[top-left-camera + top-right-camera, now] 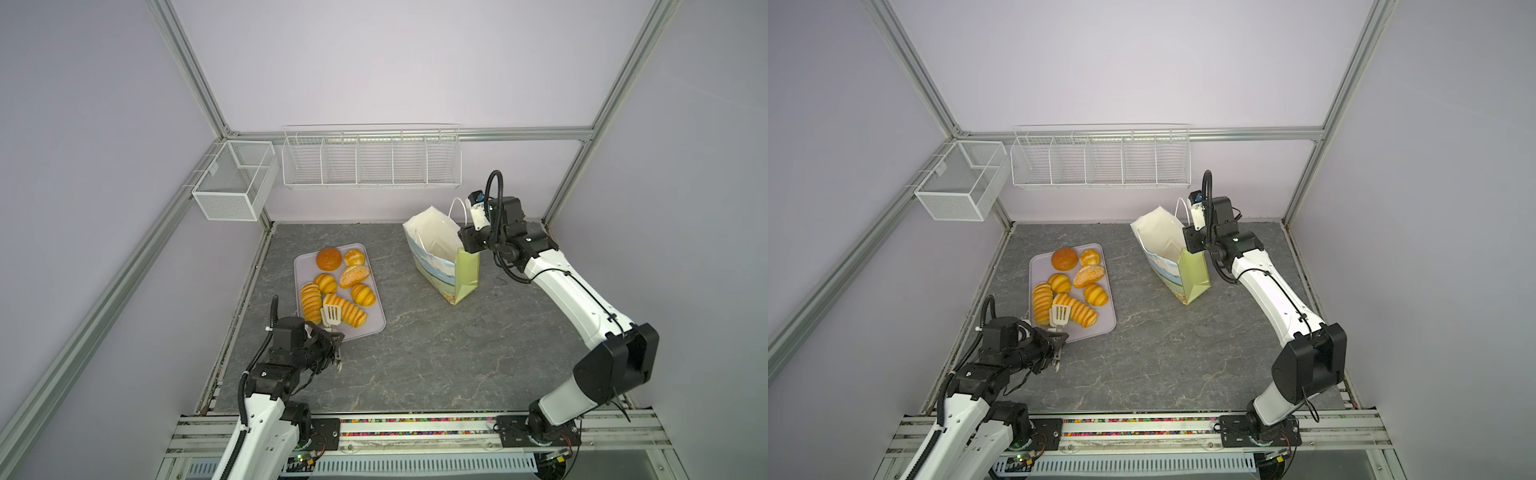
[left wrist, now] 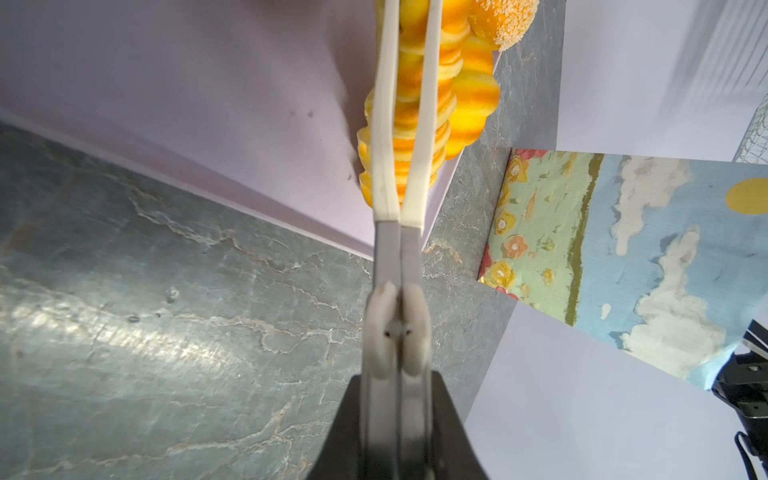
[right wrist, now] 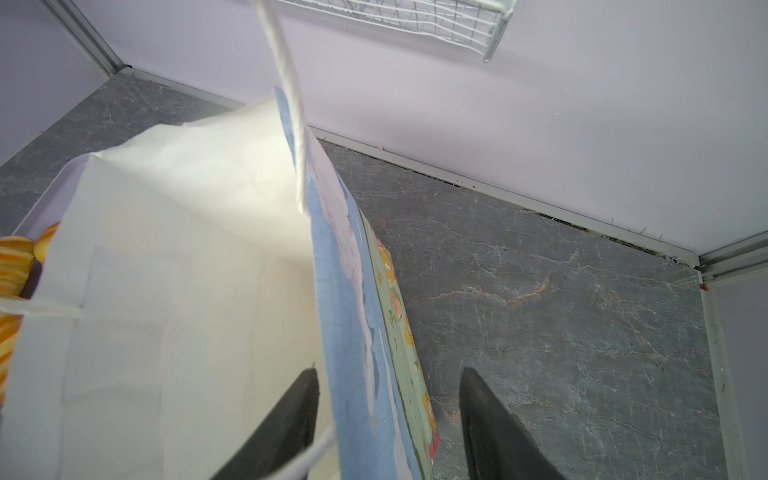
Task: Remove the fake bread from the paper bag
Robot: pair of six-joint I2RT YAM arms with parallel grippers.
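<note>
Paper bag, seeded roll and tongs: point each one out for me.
paper bag (image 1: 467,272): in a top view, on its light green side panel.
seeded roll (image 1: 354,276): in a top view, on its speckled crust.
tongs (image 1: 331,313): in a top view, on the slotted white head.

No legible text, brand, number or sign anywhere. On the white mesh basket (image 1: 224,203), well apart from the left gripper (image 1: 336,348), a small pale tag (image 1: 214,168), too small to read. On the paper bag (image 1: 432,270), whose wall stands between the parted jaws of the right gripper (image 3: 386,376), printed scenery only, no lettering to make out.
</note>
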